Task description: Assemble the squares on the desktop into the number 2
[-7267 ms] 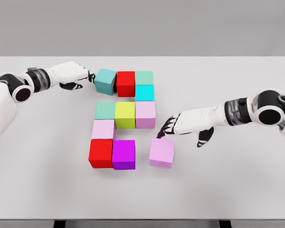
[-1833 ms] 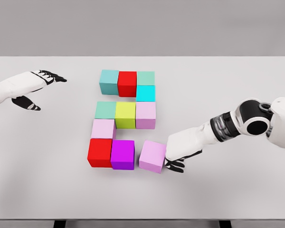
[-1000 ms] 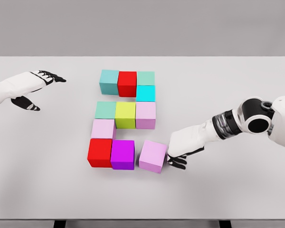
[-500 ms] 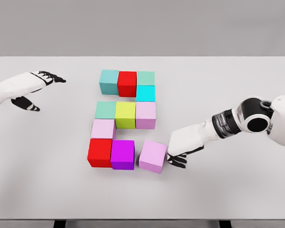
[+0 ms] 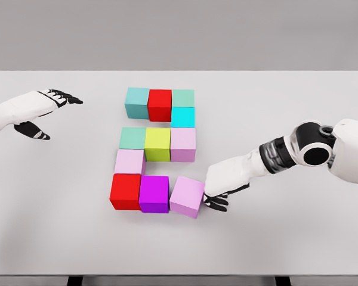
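The right hand (image 5: 218, 189) pressed flat against the pink cube (image 5: 187, 196), gripping nothing, to seat it beside the magenta cube (image 5: 154, 193) as the bottom-row end of the 2. The cube sat slightly skewed. The left hand (image 5: 48, 102) hovered open at the table's (image 5: 298, 95) left

Two white arms with smooth glossy shells. Right arm (image 5: 268, 159): rounded white forearm casing, then a ribbed black-and-grey banded collar, then a black circular joint disc ringed in grey, set in a bulky white upper segment. Right hand (image 5: 218, 193): white back, black fingers (image 5: 213, 205). Left hand (image 5: 39, 107): white back and wrist, black fingers (image 5: 67, 97), black thumb.
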